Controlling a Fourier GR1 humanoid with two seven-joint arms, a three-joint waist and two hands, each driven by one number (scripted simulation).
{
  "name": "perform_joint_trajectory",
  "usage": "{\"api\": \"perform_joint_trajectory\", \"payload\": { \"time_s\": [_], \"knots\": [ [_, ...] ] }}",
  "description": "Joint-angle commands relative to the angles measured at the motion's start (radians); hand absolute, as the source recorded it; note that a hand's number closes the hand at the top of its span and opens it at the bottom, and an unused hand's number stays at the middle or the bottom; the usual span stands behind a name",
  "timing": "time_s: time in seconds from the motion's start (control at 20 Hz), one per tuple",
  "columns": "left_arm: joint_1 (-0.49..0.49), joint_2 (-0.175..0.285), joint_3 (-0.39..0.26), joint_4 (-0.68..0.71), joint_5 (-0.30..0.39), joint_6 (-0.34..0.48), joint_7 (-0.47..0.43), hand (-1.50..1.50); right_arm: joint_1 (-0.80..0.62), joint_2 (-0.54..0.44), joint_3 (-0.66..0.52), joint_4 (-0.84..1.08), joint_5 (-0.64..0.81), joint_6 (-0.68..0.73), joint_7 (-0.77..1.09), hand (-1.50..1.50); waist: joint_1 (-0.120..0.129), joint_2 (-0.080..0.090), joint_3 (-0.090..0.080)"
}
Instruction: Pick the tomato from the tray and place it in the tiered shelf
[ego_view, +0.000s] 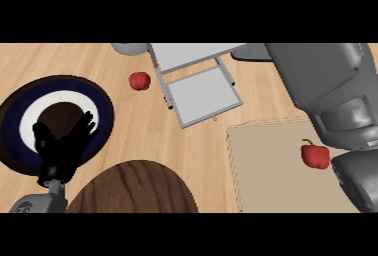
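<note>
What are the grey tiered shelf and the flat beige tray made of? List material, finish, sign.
Grey tiered shelf: probably painted metal, matte; thin flat pale panels with raised darker rims. Flat beige tray: unclear, perhaps plastic or fibreboard, matte; even tan colour without grain, unlike the light wooden counter around it.

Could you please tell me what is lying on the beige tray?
One red vegetable with a green stem lies on the tray. The grey forearm covers the tray's right edge, hiding anything there.
</note>
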Motion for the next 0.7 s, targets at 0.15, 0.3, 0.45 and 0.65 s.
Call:
{"api": "perform_joint_trajectory", "payload": {
  "time_s": [0.15, 0.3, 0.45, 0.65],
  "knots": [
    [0.014, -0.024, -0.015, 0.027, -0.013, 0.005, 0.027, 0.00, -0.042, 0.020, 0.028, 0.091, 0.050, -0.012, -0.023, 1.50, 0.000, 0.003, -0.007],
    [0.009, -0.041, -0.028, 0.024, -0.023, 0.015, 0.020, 0.00, -0.021, -0.001, -0.110, 0.088, -0.059, -0.093, 0.014, -1.50, -0.004, 0.004, -0.006],
    [-0.043, -0.026, -0.006, 0.053, -0.027, 0.031, 0.053, 0.00, -0.046, 0.060, -0.142, 0.071, -0.098, -0.129, 0.063, -1.50, -0.016, 0.000, -0.006],
    [-0.012, -0.053, -0.019, 0.032, -0.028, 0.033, 0.031, 0.00, -0.053, 0.006, -0.249, 0.081, -0.195, -0.132, 0.029, -1.50, -0.009, 0.002, -0.006]
  ]
}}
